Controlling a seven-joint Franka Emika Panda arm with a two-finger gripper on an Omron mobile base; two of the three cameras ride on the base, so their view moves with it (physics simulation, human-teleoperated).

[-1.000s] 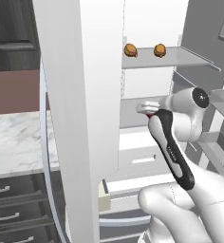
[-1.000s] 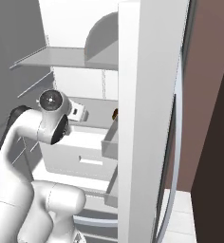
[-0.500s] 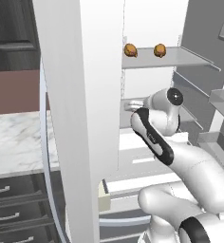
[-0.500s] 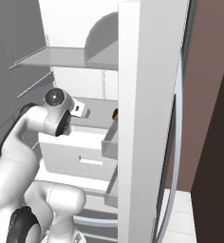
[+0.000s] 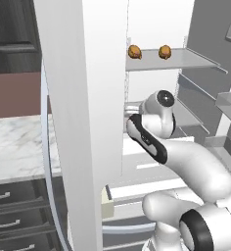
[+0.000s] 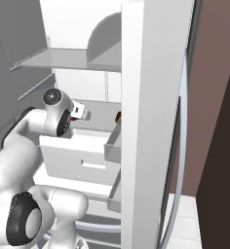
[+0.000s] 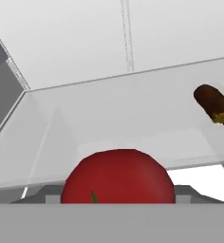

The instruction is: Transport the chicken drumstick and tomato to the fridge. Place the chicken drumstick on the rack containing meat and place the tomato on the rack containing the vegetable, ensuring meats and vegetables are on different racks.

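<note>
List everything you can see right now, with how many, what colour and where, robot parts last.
Tall white fridge: one, white, doors open, arm reaching inside.
Thin flat pale-grey top shelf: one, pale grey, highest in the fridge.
Rounded golden-brown meat pieces: two, brown, apart on the top shelf, the second at.
Pale-grey lower shelf: one, the shelf below, ahead of the hand camera.
Glossy red tomato: one, red, close to the hand camera at the lower shelf's front edge.
Dark brown elongated item: one, lying on the lower shelf, right in the hand view.
White drawers: white, under the shelves.
Marble counter: one, white-grey, left of the fridge.
White robot arm: one; claw state unclear.
</note>
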